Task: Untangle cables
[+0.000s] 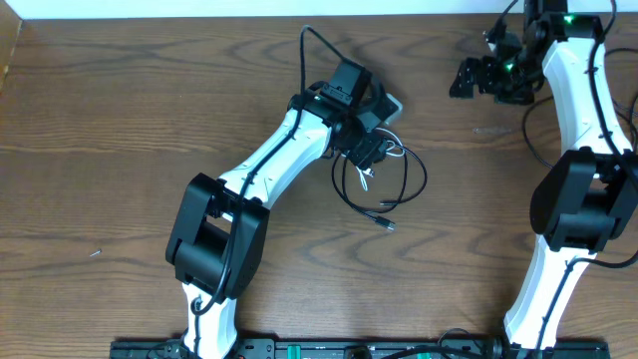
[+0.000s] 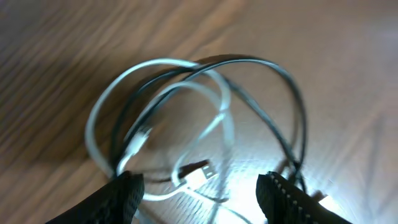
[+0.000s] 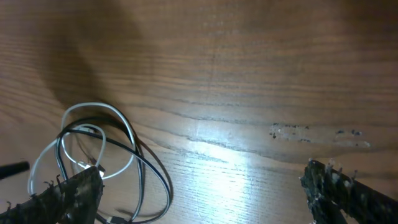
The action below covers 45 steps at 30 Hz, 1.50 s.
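Quick count: one desk (image 1: 120, 100), two arms, the left arm (image 1: 269, 160) and right arm (image 1: 583, 90), two pincers, the left pincer (image 2: 202, 196) and right pincer (image 3: 205, 190), and what looks like two cables, one white cable (image 2: 155, 62) plus one black cable (image 1: 425, 178), though the black one's loops blur together.

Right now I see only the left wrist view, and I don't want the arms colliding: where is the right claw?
Observer: The right claw is open, at the far right of the table, well apart from the cables.
Operator: Any loose end outside my picture?
Observer: Overhead, a black plug sticks out of the tangle on the side nearest the arm bases.
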Each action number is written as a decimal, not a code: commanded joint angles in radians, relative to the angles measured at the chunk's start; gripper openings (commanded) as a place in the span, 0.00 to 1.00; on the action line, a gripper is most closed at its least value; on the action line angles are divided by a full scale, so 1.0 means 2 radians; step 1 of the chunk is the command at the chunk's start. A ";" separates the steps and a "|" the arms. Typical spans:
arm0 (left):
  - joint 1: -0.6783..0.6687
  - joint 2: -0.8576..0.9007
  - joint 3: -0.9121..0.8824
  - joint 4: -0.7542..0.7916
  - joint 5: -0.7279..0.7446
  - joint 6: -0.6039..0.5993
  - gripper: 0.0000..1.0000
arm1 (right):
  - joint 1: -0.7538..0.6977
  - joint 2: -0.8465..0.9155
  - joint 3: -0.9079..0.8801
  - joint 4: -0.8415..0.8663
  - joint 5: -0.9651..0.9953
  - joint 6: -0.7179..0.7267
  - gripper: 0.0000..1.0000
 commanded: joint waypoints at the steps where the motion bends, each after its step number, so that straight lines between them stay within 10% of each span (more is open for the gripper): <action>1: 0.002 0.003 -0.002 0.000 0.054 0.075 0.64 | 0.000 -0.001 -0.013 0.003 0.001 0.006 0.99; 28: 0.002 0.037 -0.002 -0.026 -0.002 0.102 0.63 | 0.000 -0.001 -0.029 0.012 0.000 0.007 0.99; 32: 0.002 0.039 -0.002 -0.012 -0.004 0.102 0.49 | 0.000 -0.001 -0.029 0.013 0.000 0.007 0.99; 36: 0.002 0.039 -0.002 0.002 -0.025 0.097 0.08 | 0.000 -0.001 -0.029 0.017 0.000 0.007 0.99; 45: 0.002 -0.006 0.017 0.004 -0.073 0.001 0.07 | 0.000 -0.001 -0.029 0.019 0.000 0.007 0.99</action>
